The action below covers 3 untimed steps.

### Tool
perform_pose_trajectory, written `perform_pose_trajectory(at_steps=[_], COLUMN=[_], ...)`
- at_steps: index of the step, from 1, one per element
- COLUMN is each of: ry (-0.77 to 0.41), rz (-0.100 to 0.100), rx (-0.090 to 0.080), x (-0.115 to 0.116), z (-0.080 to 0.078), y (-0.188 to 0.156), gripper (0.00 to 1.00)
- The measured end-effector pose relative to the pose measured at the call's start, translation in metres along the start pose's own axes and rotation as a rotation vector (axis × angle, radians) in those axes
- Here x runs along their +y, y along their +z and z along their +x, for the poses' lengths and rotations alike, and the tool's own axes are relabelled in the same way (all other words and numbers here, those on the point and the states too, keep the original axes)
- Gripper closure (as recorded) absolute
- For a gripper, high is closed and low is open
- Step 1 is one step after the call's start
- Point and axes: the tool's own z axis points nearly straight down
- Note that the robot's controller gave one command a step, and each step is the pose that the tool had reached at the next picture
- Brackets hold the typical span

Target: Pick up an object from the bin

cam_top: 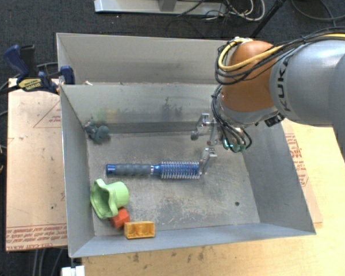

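Observation:
My gripper (204, 142) hangs over the middle right of the bin, open, with nothing between its two metal fingers (209, 156). The lower finger comes down right by the bristle end of a blue hairbrush (152, 169). The brush lies flat on the bin floor, handle to the left and bristle head to the right. I cannot tell whether the finger touches the bristles.
A light green cup (109, 197) lies on its side at the front left. A small red block (122, 217) and an orange block (140, 229) sit beside it. A small grey lump (98, 132) rests by the left wall. The arm reaches in from the right.

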Motion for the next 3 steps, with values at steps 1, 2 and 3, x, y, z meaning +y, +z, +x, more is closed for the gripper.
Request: perform_pose_trajectory(at_steps=[1, 2, 3], ry=[-0.008, -0.008, -0.164], rz=[0.000, 0.000, 0.003], rx=[-0.013, -0.014, -0.016], x=[0.006, 0.007, 0.004], z=[0.014, 0.012, -0.002], y=[0.050, 0.048, -0.102], gripper=[0.00, 1.00, 1.00])
